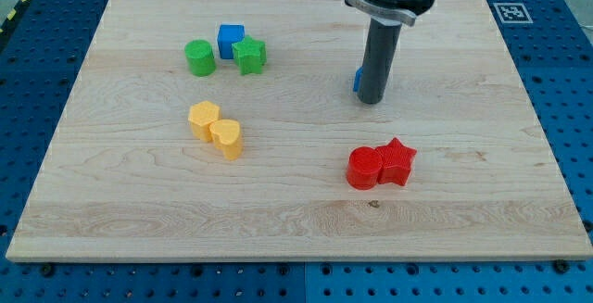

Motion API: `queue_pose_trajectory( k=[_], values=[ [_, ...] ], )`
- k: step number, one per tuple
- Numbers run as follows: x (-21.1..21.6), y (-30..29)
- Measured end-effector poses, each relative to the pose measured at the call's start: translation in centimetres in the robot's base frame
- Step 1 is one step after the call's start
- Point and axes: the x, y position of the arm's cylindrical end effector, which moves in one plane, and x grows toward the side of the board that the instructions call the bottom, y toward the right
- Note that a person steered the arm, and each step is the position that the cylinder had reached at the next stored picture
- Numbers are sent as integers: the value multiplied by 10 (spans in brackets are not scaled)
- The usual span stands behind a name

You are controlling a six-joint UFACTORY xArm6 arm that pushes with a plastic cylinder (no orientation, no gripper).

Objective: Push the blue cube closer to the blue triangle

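Observation:
The blue cube (231,40) sits near the view's top left, between a green cylinder (199,57) and a green star (249,56), touching or nearly touching both. The blue triangle (356,81) is mostly hidden behind my rod; only a thin blue sliver shows at the rod's left side. My tip (371,100) rests on the board right against the blue triangle, far to the right of the blue cube.
A yellow hexagon-like block (204,119) and a yellow heart (226,139) stand together at the left middle. A red cylinder (364,168) and a red star (397,161) stand together at the lower right. The wooden board (296,220) ends at blue perforated table edges.

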Motion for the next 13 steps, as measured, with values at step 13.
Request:
queue_pose_trajectory(
  k=[13],
  values=[
    [-85,-152]
  ],
)
